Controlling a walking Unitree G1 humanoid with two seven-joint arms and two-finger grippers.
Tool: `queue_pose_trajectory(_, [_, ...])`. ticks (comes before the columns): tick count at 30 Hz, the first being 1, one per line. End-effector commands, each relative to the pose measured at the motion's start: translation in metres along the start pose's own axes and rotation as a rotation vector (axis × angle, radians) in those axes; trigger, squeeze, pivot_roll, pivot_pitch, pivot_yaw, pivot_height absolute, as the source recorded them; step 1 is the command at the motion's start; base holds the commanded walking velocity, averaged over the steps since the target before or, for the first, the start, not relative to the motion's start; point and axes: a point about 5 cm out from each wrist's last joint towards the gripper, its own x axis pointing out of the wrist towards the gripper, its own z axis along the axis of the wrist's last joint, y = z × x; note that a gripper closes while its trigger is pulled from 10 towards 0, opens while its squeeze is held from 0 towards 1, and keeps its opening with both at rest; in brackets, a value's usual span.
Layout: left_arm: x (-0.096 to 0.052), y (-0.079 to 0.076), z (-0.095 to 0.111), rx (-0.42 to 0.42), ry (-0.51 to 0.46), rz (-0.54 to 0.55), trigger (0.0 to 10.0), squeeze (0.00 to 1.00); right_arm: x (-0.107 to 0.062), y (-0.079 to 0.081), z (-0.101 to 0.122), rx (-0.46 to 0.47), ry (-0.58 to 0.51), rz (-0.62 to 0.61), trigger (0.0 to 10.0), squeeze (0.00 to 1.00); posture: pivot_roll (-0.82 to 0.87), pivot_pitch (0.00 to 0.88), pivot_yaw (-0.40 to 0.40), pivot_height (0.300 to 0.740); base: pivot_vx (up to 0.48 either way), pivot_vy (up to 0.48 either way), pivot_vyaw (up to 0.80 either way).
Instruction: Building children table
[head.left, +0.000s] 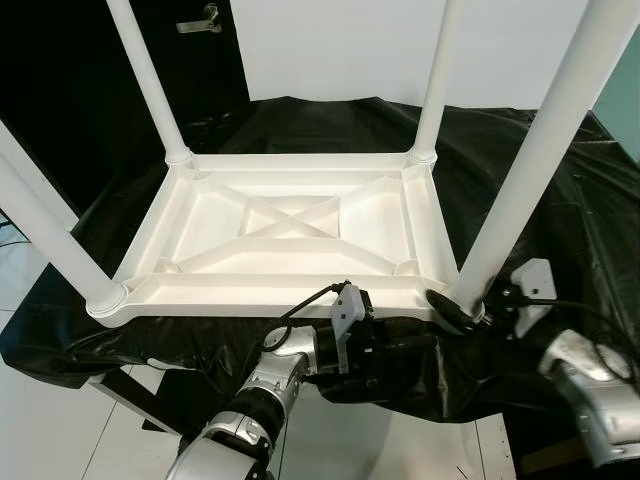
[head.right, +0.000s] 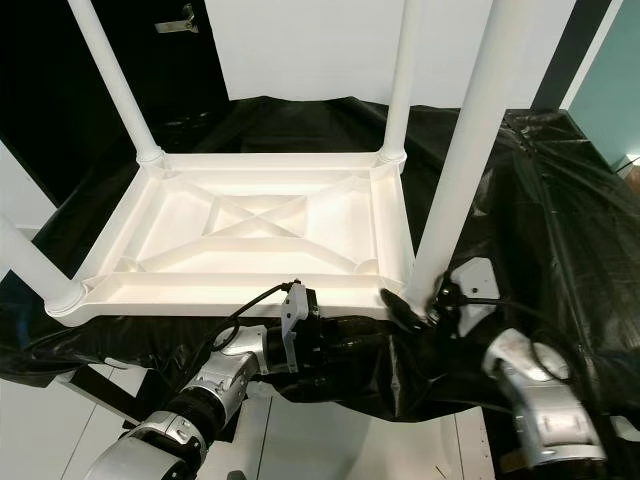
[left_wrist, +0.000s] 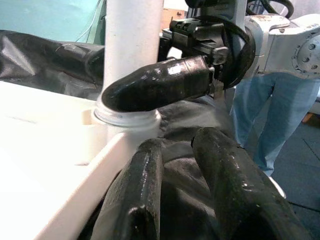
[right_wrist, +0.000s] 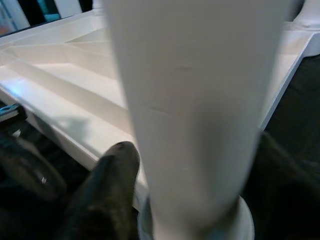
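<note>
Legs all seated, near-right one in your grip.
Left gripper, fingers slightly apart, sits under the near rim of the upturned tabletop on the black sheet. Right gripper pinches the near-right leg at its socket. Beyond you see near-left and two far legs upright too. Likely left: final tightening, then flipping.

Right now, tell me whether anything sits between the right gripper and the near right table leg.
Nothing visible does. The right gripper is already at the base of the near right leg, with one black finger against it just above the socket collar of the upturned white tabletop.
</note>
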Motion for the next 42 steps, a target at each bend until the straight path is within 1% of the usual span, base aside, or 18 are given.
queue_pose_trajectory(1, [-0.003, -0.001, -0.002, 0.006, 0.011, -0.005, 10.0, 0.0, -0.001, 0.004, -0.005, 0.029, 0.022, 0.057, 0.0, 0.0, -0.13, 0.0, 0.018, 0.74, 0.0, 0.0, 0.0])
queue_pose_trajectory(7, [-0.004, -0.002, -0.003, 0.005, 0.013, -0.005, 10.0, 0.0, -0.004, -0.002, -0.006, 0.037, 0.028, 0.036, 0.0, 0.0, -0.13, 0.0, 0.02, 0.74, 0.0, 0.0, 0.0])
queue_pose_trajectory(11, [-0.008, -0.002, -0.004, 0.0, 0.024, -0.008, 10.0, 0.0, 0.001, 0.001, -0.01, 0.08, -0.035, -0.162, 0.0, 0.0, -0.12, 0.0, 0.021, 0.74, 0.0, 0.0, 0.0])
queue_pose_trajectory(15, [-0.008, -0.002, -0.004, -0.001, 0.026, -0.007, 10.0, 0.0, 0.003, 0.003, -0.012, 0.096, -0.052, -0.23, 0.0, 0.0, -0.12, 0.0, 0.017, 0.74, 0.0, 0.0, 0.0])
queue_pose_trajectory(17, [-0.009, -0.001, -0.004, 0.0, 0.032, -0.006, 10.0, 0.0, 0.003, 0.013, -0.02, 0.123, -0.082, -0.553, 0.0, 0.0, -0.11, 0.0, 0.009, 0.74, 0.0, 0.0, 0.0])
queue_pose_trajectory(18, [-0.009, -0.001, -0.004, 0.0, 0.032, -0.006, 10.0, 0.0, 0.003, 0.013, -0.02, 0.123, -0.082, -0.553, 0.0, 0.0, -0.11, 0.0, 0.009, 0.74, 0.0, 0.0, 0.0])
queue_pose_trajectory(20, [-0.011, -0.001, -0.004, 0.003, 0.036, -0.003, 10.0, 0.0, -0.001, 0.029, -0.029, 0.162, -0.062, -0.736, 0.0, 0.0, -0.1, 0.0, 0.004, 0.74, 0.0, 0.0, 0.0])
queue_pose_trajectory(22, [-0.011, -0.001, -0.004, 0.003, 0.036, -0.003, 10.0, 0.0, -0.001, 0.029, -0.029, 0.162, -0.062, -0.736, 0.0, 0.0, -0.1, 0.0, 0.004, 0.74, 0.0, 0.0, 0.0])
queue_pose_trajectory(25, [-0.014, 0.0, -0.005, 0.005, 0.044, -0.001, 10.0, 0.0, 0.005, 0.047, -0.033, 0.209, -0.055, -0.777, 0.0, 0.0, -0.1, 0.0, 0.008, 0.74, 0.0, 0.0, 0.0])
queue_pose_trajectory(30, [-0.015, 0.002, -0.004, 0.012, 0.058, -0.01, 10.0, 0.0, 0.008, 0.043, -0.032, 0.21, -0.062, -0.79, 0.0, 0.0, -0.1, 0.0, 0.007, 0.74, 0.0, 0.0, 0.0])
queue_pose_trajectory(31, [-0.015, 0.002, -0.003, 0.014, 0.06, -0.011, 10.0, 0.0, 0.011, 0.044, -0.031, 0.207, -0.061, -0.78, 4.3, 0.0, -0.1, 0.0, 0.009, 0.74, 0.0, 0.0, 0.0])
queue_pose_trajectory(33, [-0.015, 0.002, -0.003, 0.015, 0.06, -0.011, 10.0, 0.0, 0.012, 0.045, -0.031, 0.204, -0.061, -0.771, 4.3, 0.0, -0.1, 0.0, 0.009, 0.74, 0.0, 0.0, 0.0])
queue_pose_trajectory(34, [-0.014, 0.002, -0.003, 0.015, 0.06, -0.012, 10.0, 0.0, 0.014, 0.047, -0.03, 0.195, -0.058, -0.759, 10.0, 0.0, -0.11, 0.0, 0.008, 0.74, 0.0, 0.0, 0.0])
queue_pose_trajectory(35, [-0.014, 0.002, -0.003, 0.014, 0.059, -0.014, 10.0, 0.0, 0.015, 0.047, -0.03, 0.192, -0.06, -0.751, 10.0, 1.0, -0.11, 0.0, 0.007, 0.74, 0.0, 0.0, 0.0])
queue_pose_trajectory(38, [-0.013, 0.001, -0.004, 0.013, 0.057, -0.017, 10.0, 0.0, 0.015, 0.05, -0.03, 0.18, -0.066, -0.765, 10.0, 1.0, -0.11, 0.0, 0.004, 0.74, 0.0, 0.0, 0.0])
queue_pose_trajectory(40, [-0.013, 0.0, -0.005, 0.006, 0.054, -0.014, 10.0, 0.0, 0.015, 0.05, -0.028, 0.094, -0.05, -0.744, 10.0, 1.0, -0.12, 0.0, 0.002, 0.74, 0.0, 0.0, 0.0])
queue_pose_trajectory(41, [-0.013, 0.0, -0.005, 0.006, 0.054, -0.014, 10.0, 0.0, 0.015, 0.05, -0.028, 0.094, -0.05, -0.744, 10.0, 1.0, -0.12, 0.0, 0.002, 0.74, 0.0, 0.0, 0.0])
queue_pose_trajectory(42, [-0.013, -0.001, -0.006, 0.001, 0.051, -0.01, 10.0, 0.0, 0.013, 0.049, -0.026, 0.045, -0.043, -0.727, 10.0, 0.0, -0.12, 0.0, -0.001, 0.74, 0.0, 0.0, 0.0])
